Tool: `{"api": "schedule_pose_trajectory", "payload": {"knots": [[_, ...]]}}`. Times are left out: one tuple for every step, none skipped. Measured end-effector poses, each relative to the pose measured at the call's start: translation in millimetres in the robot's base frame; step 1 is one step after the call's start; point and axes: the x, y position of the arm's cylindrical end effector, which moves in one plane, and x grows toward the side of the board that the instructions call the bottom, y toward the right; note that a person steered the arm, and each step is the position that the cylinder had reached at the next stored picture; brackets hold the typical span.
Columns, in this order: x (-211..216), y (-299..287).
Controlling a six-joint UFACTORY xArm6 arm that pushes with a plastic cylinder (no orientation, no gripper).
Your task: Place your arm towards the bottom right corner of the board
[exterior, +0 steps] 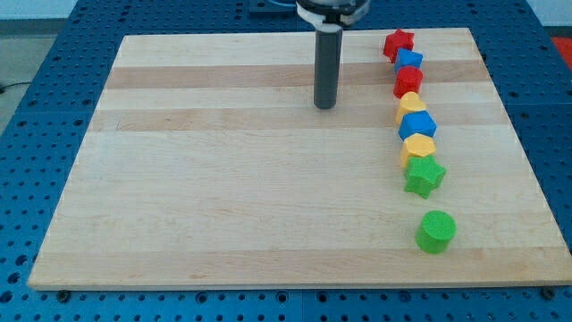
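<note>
8 coloured blocks line the view's right of the pale wooden surface [223, 179]. My tip [325, 106], a bare rod without fingers, holds nothing, well left of the red star block [398, 42]; green cylinder block [435, 232] far below-right.

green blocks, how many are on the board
2. The green star sits at the lower end of the block column on the view's right; the green cylinder stands apart below it. My tip is far up-left. None appears hidden.
</note>
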Motion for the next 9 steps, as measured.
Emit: {"api": "schedule_pose_trajectory", "payload": {"knots": [[40.2, -8.6], [77.9, -27.8], [118.7, -38.1], [167.3, -37.8], [191.4, -25.5], [219.7, -12.2], [243.6, 9.0], [242.8, 37.9], [242.6, 140.8]]}}
